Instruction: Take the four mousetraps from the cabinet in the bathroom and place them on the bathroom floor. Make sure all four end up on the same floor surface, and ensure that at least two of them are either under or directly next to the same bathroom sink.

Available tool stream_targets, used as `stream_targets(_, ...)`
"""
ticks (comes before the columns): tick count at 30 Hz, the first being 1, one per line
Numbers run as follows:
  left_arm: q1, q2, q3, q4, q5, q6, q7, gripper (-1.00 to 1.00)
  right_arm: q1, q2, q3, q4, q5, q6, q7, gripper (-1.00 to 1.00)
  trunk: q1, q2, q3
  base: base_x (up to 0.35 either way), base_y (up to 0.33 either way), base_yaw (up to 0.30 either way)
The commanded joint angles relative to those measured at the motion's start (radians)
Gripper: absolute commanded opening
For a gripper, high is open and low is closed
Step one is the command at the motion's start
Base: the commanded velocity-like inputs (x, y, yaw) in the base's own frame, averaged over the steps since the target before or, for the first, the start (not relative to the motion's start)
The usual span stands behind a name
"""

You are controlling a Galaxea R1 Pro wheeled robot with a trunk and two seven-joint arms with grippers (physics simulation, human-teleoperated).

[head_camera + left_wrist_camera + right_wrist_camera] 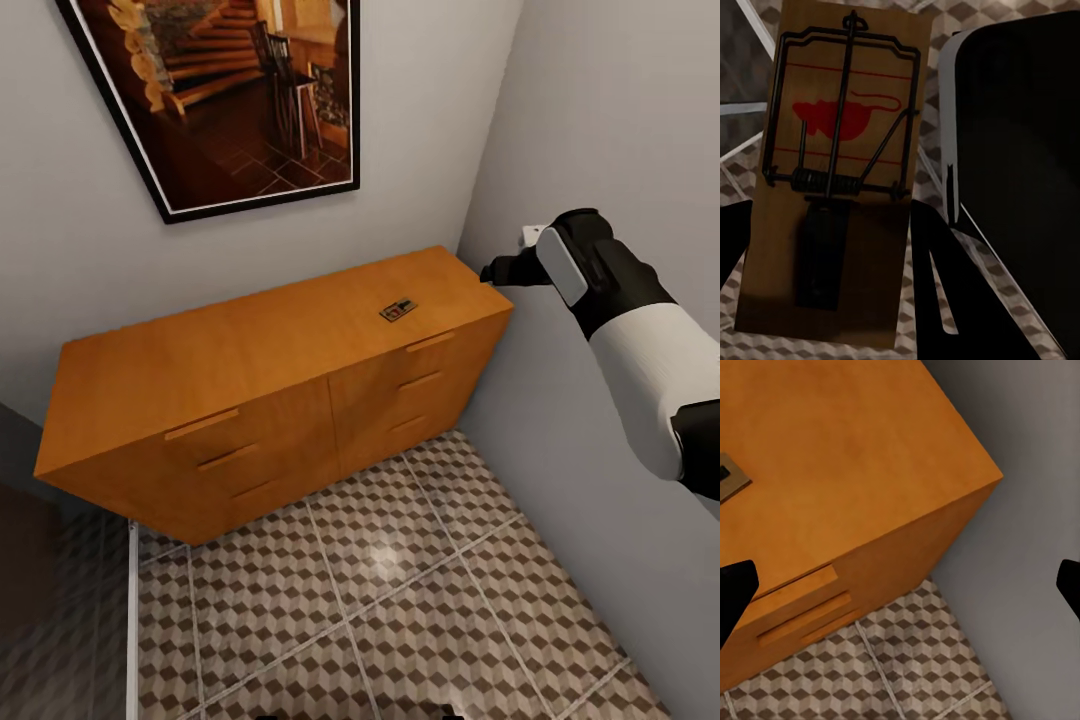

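Observation:
The orange-brown cabinet (pixel 250 360) stands against the back wall, drawers closed. One small mousetrap (pixel 398 310) lies on its top near the right end; its edge (pixel 727 484) also shows in the right wrist view. My right gripper (pixel 492 270) hovers open just beyond the cabinet's top right corner (pixel 967 465), with nothing between its fingers (pixel 735 589). My left gripper (pixel 832 255) is shut on another mousetrap (pixel 840 150), a wooden plate with black wire and a red mouse print, held above the cube-patterned bathroom floor (pixel 400 580).
A framed picture (pixel 230 90) hangs above the cabinet. A grey side wall (pixel 600 120) runs close along the right. A dark glass panel (pixel 50 600) borders the floor at left. A dark bulky shape (pixel 1020 150) sits beside the held trap.

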Motion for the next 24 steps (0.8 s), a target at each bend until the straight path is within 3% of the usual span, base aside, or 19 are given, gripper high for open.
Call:
stream_targets(1, 0.0, 0.0, -0.008, 0.002, 0.001, -0.003, 0.002, -1.0, -0.001, -0.002, 0.007, -0.001, -0.01, 0.003, -0.009, 1.0, 0.0, -0.001, -0.001, 0.0, 0.0, 0.0)
stream_targets(8, 0.0, -0.001, -0.009, 0.002, 0.0, -0.002, 0.001, -1.0, 0.0, -0.003, 0.007, 0.0, -0.01, 0.003, -0.01, 1.0, 0.0, -0.001, -0.001, 0.053, 0.035, 0.0)
stream_targets(24, 0.0, -0.002, -0.009, 0.002, 0.0, 0.0, 0.0, -1.0, 0.002, -0.003, 0.007, 0.016, -0.008, 0.003, -0.011, 1.0, 0.0, -0.001, -0.001, 0.198, 0.128, 0.0)
